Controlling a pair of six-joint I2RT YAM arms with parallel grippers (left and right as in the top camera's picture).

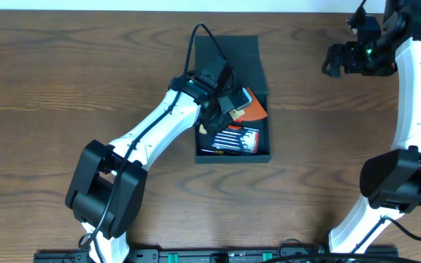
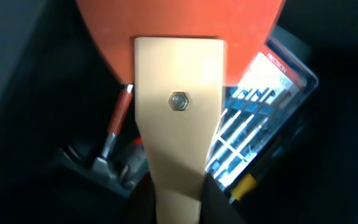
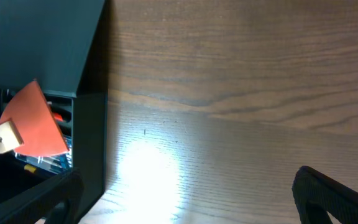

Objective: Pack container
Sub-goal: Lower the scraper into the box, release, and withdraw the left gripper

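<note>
Left gripper (image 1: 228, 104) holding scraper (image 1: 254, 107), dark teal container (image 1: 240, 55)

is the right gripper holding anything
No, the right gripper has its fingers wide apart over the table, nothing between them.

Top edge cropping orange scraper (image 2: 179, 37); bottom edge cutting off right pincer (image 3: 186, 183) fingers; bit case (image 2: 253, 118) label blurring out.

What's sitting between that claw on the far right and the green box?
Nothing, just bare wooden table between the right gripper and the box. The overhead and right wrist views both show it.
</note>
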